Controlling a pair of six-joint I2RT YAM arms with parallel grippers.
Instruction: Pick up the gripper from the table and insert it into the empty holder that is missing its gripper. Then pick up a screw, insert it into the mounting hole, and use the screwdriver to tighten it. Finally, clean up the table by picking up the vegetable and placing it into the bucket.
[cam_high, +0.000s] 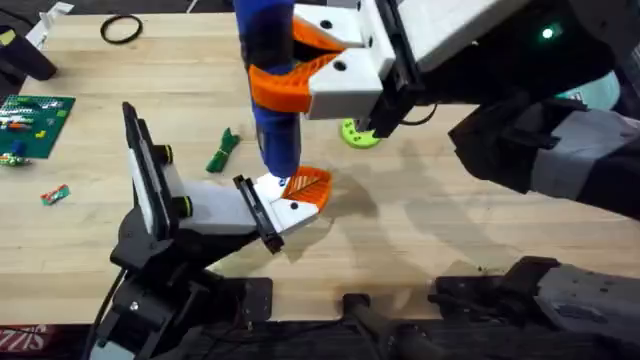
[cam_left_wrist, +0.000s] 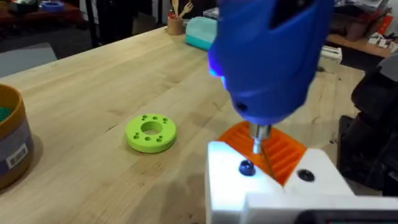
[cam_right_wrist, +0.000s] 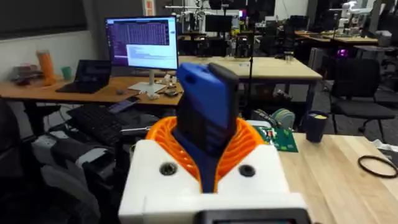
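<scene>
The holder (cam_high: 215, 212) is the white wedge-shaped end of my left arm, with black clamp plates. The orange lattice gripper (cam_high: 306, 189) sits in its tip, and shows in the left wrist view as the ribbed orange gripper (cam_left_wrist: 287, 152) on a white base. My right gripper (cam_high: 300, 62) is shut on the blue screwdriver (cam_high: 272, 110), which stands upright over the holder's tip. Its metal bit (cam_left_wrist: 257, 138) points down at a dark screw (cam_left_wrist: 247, 168) in the white base. The screwdriver (cam_right_wrist: 205, 118) sits between the orange pads (cam_right_wrist: 163, 134). The green vegetable (cam_high: 222, 152) lies on the table left of the screwdriver.
A lime-green disc (cam_high: 358, 135) lies on the table beyond the holder. A tan round bucket (cam_left_wrist: 11, 140) stands at the left wrist view's edge. A green circuit board (cam_high: 35, 118), a small wrapper (cam_high: 55, 194) and a black ring (cam_high: 121, 30) lie at the far left.
</scene>
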